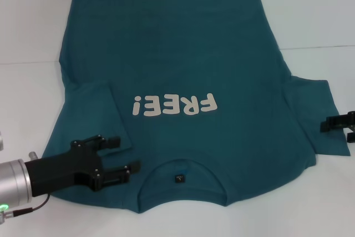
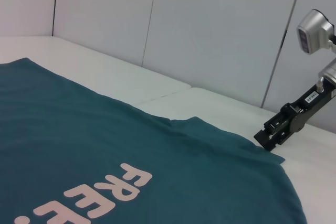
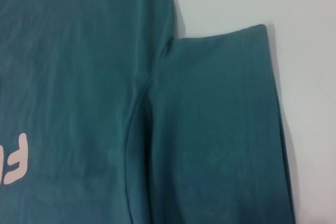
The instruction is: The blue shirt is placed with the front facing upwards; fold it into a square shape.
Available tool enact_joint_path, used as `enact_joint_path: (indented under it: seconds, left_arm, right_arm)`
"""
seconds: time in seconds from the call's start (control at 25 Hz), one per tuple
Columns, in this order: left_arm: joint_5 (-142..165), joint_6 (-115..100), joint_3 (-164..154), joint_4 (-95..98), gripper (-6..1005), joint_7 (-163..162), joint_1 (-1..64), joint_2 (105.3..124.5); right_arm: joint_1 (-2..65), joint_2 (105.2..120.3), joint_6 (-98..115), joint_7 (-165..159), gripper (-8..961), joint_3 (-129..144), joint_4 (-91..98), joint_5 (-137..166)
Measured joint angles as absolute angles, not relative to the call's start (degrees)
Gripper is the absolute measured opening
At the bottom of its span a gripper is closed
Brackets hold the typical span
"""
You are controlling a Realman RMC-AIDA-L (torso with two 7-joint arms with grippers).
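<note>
The blue shirt (image 1: pixel 183 54) lies flat on the white table, front up, with its white "FREE!" lettering (image 1: pixel 175 104) mid-chest. The collar with its small dark tag (image 1: pixel 178 178) is nearest me. One sleeve (image 1: pixel 97 109) is folded inward onto the body on the left. My left gripper (image 1: pixel 128 154) is open just above the shirt's left shoulder, beside the collar. My right gripper (image 1: pixel 335 130) is open at the outer edge of the spread right sleeve (image 1: pixel 313 104). The left wrist view shows that right gripper (image 2: pixel 269 139) at the cloth's edge. The right wrist view shows that sleeve (image 3: pixel 220 129) and part of the shirt's body and lettering.
The white table (image 1: pixel 310 15) shows bare around the shirt at the far right and far left. White wall panels (image 2: pixel 210 30) stand behind the table. The shirt's hem reaches the far edge of the head view.
</note>
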State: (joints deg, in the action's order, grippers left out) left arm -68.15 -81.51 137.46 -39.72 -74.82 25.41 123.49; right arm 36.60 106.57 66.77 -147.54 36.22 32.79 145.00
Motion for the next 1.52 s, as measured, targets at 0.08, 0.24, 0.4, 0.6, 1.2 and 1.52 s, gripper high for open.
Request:
enact_joint_path:
  seconds: [0.08,0.24,0.4,0.6,1.2,1.52]
  left_arm:
    - [-68.15,-81.28,137.46,-39.72,828,-74.82,25.47,123.49]
    - [-68.15,-81.21,137.46,-39.72,828,-74.8,25.51,123.49]
    - [-68.15,-81.21,137.46,-39.72,828,-74.79,25.56,123.49]
    - [-68.15,-81.2,137.46,-39.73,827,-74.79,25.6,123.49]
    - [-68.36,-81.21,137.52,-39.82,828,-74.79,25.81,123.49]
    - [-68.25,-81.11,137.54,-39.76,827,-74.79,25.99,123.49]
  right_arm:
    - [36.58,106.75,66.4,-147.54,895,36.21,32.77,144.99]
    - [36.58,107.18,65.97,-147.48,884,36.18,32.87,144.95]
    - [36.62,107.5,65.83,-147.45,873,35.75,32.71,144.59]
    - [36.62,107.6,66.4,-145.54,859,35.69,32.54,143.58]
    - [35.31,107.58,66.67,-140.68,178,35.59,32.61,138.7]
    - [34.89,106.87,67.3,-140.81,0,35.44,32.9,138.64]
